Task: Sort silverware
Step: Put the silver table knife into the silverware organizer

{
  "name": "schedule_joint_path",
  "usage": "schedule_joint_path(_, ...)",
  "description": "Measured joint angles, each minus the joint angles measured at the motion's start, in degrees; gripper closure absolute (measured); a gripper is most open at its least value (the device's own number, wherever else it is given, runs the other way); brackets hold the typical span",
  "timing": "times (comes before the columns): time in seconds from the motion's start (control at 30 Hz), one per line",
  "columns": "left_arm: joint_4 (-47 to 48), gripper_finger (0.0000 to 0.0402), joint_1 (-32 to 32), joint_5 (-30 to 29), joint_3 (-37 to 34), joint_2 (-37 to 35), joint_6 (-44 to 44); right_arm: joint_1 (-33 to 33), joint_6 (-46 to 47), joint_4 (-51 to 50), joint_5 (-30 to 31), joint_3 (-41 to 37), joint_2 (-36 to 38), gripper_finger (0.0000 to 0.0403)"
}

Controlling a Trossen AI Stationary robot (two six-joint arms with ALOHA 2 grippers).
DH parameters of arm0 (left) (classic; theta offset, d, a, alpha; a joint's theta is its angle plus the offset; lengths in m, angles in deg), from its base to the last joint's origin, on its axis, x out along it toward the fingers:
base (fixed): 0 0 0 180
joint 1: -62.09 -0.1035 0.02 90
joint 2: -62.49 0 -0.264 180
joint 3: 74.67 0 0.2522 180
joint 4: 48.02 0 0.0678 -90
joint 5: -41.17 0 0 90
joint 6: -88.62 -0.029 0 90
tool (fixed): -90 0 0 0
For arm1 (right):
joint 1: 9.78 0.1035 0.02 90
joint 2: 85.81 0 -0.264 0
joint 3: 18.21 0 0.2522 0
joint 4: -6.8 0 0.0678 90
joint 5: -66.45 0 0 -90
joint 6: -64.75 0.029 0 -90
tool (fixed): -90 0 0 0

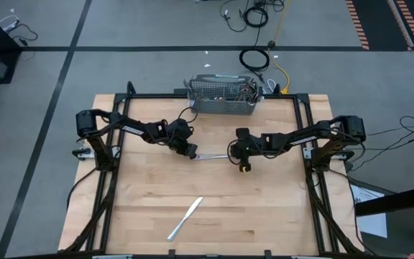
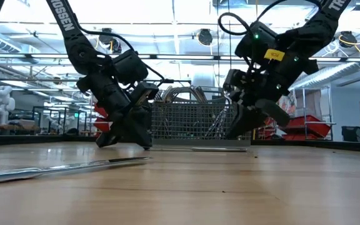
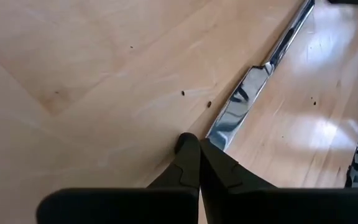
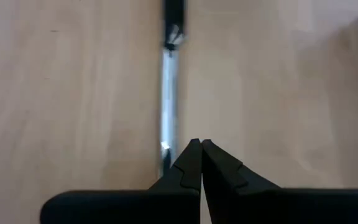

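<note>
Now: L tool [image 3: 199, 158] closed beside knife [image 3: 241, 102] blade tip; R tool [image 4: 201, 155] closed, empty; labels partly readable.

Robot lab / industrial workshop, for sure

Grey floor [image 1: 157, 29] with taped lines and loose cables [image 1: 254, 14], ceiling lights [image 2: 174, 12], red bins [image 2: 311, 128] on far shelving, a white humanoid robot [image 2: 2, 103] far left.

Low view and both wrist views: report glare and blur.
Low view: bright ceiling lights behind the arms, sheen on the table. Left wrist view: glare patches on the knife, otherwise sharp. Right wrist view: soft overall, the knife blurred, a bright glint near the right gripper.
</note>
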Motion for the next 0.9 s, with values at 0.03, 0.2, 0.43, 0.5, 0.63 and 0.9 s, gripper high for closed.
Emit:
schedule_joint_path(0.03, 0.1, 0.0400, 0.0, -0.1, 0.0, 0.0, -0.1, 0.0, -0.1, -0.1, 0.7, 0.0, 0.2, 0.0403)
schedule_joint_path(0.2, 0.1, 0.0390, -0.4, -1.2, 0.0, 0.0, 0.4, -0.3, 1.7, -0.2, -2.1, 0.0, 0.3, 0.0401)
schedule_joint_path(0.43, -0.1, 0.0346, -1.0, -1.0, 0.0, 0.0, 0.6, 0.2, 9.0, -3.2, -7.9, 0.1, 0.4, 0.0369)
schedule_joint_path(0.5, -0.1, 0.0343, -0.9, -1.0, 0.0, 0.0, 0.6, 0.6, 8.9, -3.8, -6.1, 0.1, 0.4, 0.0368)
schedule_joint_path(0.63, -0.1, 0.0342, -0.9, -1.2, 0.0, 0.0, 0.5, 0.7, 7.4, -5.4, -3.6, 0.1, 0.4, 0.0376)
schedule_joint_path(0.9, -0.1, 0.0341, -0.9, -1.3, 0.0, 0.0, 0.4, 0.7, 6.9, -5.9, -3.6, 0.1, 0.5, 0.0383)
